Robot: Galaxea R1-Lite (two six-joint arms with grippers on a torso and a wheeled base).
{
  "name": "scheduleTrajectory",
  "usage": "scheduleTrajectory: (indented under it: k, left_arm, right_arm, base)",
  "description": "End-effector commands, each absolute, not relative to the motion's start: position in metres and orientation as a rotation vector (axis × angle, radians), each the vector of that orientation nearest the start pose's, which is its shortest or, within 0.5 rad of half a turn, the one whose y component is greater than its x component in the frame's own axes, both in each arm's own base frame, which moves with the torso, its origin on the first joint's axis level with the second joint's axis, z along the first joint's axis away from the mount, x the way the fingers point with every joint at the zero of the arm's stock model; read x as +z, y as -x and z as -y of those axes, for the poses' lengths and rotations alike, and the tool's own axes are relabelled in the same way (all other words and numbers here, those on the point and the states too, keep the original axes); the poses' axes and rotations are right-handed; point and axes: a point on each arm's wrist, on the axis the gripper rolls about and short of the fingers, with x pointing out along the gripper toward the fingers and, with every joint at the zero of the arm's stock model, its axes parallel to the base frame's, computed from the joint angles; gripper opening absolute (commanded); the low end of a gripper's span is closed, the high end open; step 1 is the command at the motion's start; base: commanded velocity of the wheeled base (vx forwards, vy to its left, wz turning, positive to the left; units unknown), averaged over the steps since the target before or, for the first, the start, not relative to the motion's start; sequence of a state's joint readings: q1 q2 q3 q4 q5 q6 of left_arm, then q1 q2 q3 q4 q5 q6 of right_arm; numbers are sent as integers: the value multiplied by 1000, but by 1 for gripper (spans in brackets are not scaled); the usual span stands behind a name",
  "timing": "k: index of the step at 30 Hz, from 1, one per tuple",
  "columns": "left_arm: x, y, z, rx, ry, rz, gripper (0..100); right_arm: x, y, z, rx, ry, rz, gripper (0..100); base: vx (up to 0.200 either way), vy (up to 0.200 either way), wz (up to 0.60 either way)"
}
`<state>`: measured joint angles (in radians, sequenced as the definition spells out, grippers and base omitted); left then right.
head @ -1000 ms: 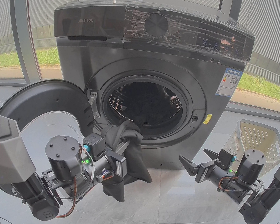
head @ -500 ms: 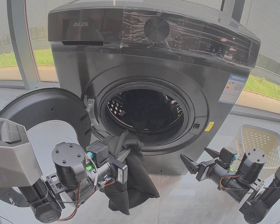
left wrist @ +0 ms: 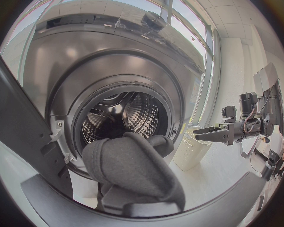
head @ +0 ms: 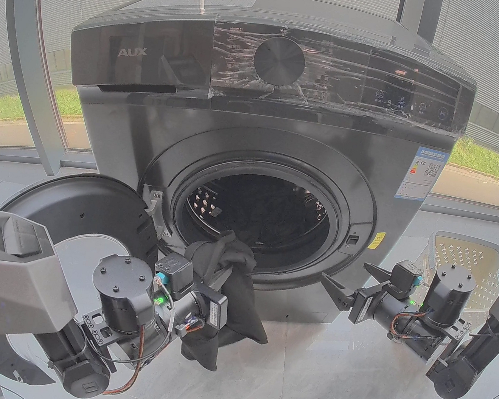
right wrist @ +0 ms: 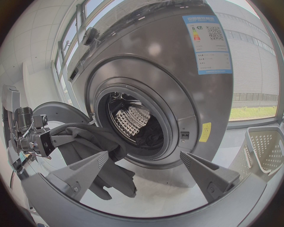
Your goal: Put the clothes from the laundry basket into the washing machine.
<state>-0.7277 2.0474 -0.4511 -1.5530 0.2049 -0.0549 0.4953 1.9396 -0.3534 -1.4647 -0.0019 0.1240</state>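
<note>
Your left end effector (head: 220,273) sits in the lower left of the head view, closed on a dark garment (head: 236,309). The cloth is bunched up over its fingers, and the rest hangs in loose folds towards the tiled floor (head: 328,387). You cannot tell whether the lowest fold touches the tiles. The bunched top of the garment is just in front of the lower left rim of the drum opening (head: 257,213), outside the drum.

The washing machine (head: 269,133) fills the centre and upper part of the head view. Its round door (head: 80,212) stands wide open at the left, behind your left arm. More dark fabric (right wrist: 151,133) lies inside the drum, low against the perforated steel wall.

Your right end effector (head: 345,273) is in the lower right of the head view. Its two fingers are spread wide with nothing between them, and they point towards the machine's lower right front. Just behind it, at the right edge of the frame, the white perforated laundry basket (head: 470,260) stands on the floor beside the machine.
</note>
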Motion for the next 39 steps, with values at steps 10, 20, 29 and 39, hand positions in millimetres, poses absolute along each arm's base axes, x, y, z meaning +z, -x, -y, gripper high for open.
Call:
scheduleTrajectory:
  k: [10, 20, 29, 39]
  left_arm:
    - [80, -236, 205, -521, 27, -67, 0]
    - [79, -235, 205, -520, 26, -70, 0]
    - [78, -236, 206, -520, 25, -71, 0]
    - [77, -235, 206, -516, 22, -76, 0]
  right_arm:
    - [90, -249, -135, 488, -90, -154, 100]
    - [90, -249, -136, 488, -91, -156, 100]
    - [90, -248, -137, 494, -91, -154, 100]
    - [90, -247, -139, 500, -90, -156, 100]
  base:
    - [0, 0, 0]
    - [0, 0, 0]
    - [0, 0, 0]
    - [0, 0, 0]
